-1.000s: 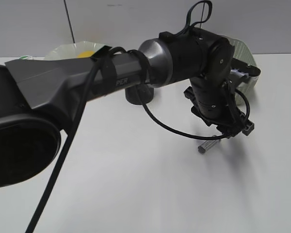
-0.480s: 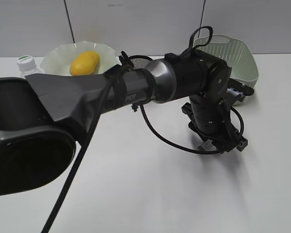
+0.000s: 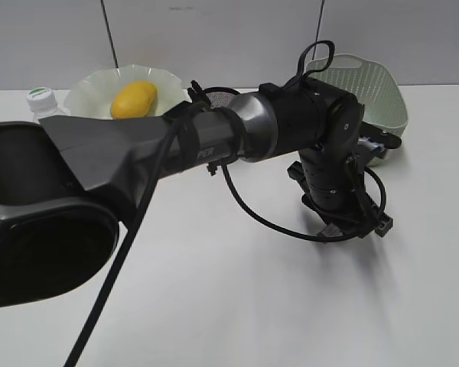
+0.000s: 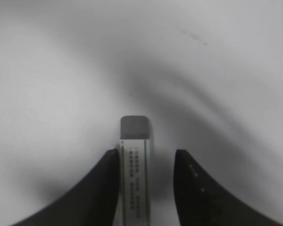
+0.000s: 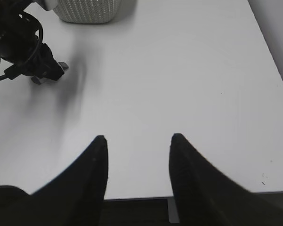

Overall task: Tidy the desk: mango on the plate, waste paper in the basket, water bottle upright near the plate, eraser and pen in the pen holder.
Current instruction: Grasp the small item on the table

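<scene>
Down on the white desk (image 3: 237, 306), the left gripper (image 4: 146, 188) sits low with its two black fingers (image 4: 96, 193) on each side of the eraser (image 4: 134, 174). One finger touches it and the other shows a clear gap, so it is not pinched yet. That way it can lift it to the pen holder (image 3: 222, 95). The right gripper (image 5: 137, 174) is spread wide and holds nothing. The mango (image 3: 133, 99) lies on the plate (image 3: 88, 88), beside the water bottle (image 3: 40, 102). The basket (image 3: 363, 92) waits behind.
</scene>
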